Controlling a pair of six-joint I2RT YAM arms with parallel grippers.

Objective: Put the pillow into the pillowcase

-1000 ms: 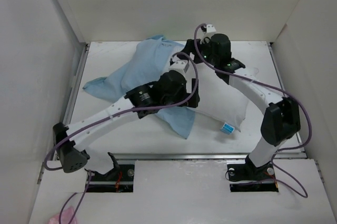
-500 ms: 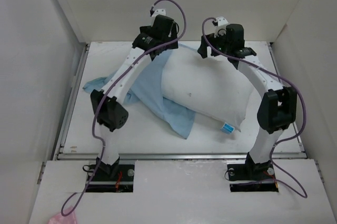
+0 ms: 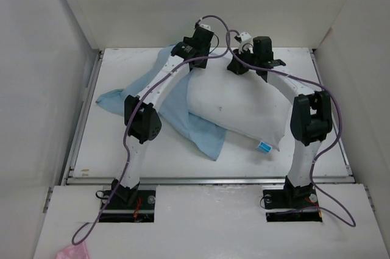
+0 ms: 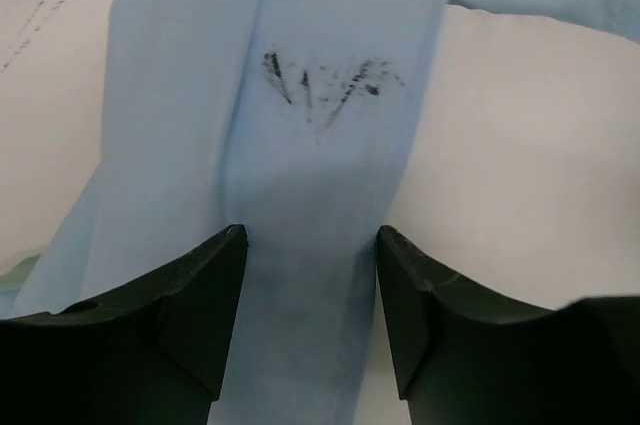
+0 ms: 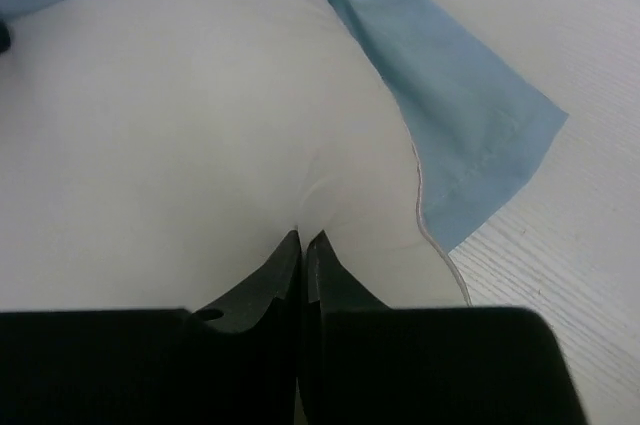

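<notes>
At far edge of white table (image 3: 109,143): left gripper (image 4: 310,245) wide, straddling thin light-blue fabric pillowcase (image 4: 320,145) strip draped over plump white rectangular stuffed pillow (image 3: 237,106); right gripper (image 5: 303,240) clamped on pillow fabric. Risk: shallow pinch slips, or left grabs both layers, shutting opening.

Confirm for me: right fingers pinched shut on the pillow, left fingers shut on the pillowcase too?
No. The left fingers are open, straddling a pillowcase strip, per the left wrist view. The right fingers are pinched shut on the pillow.
</notes>
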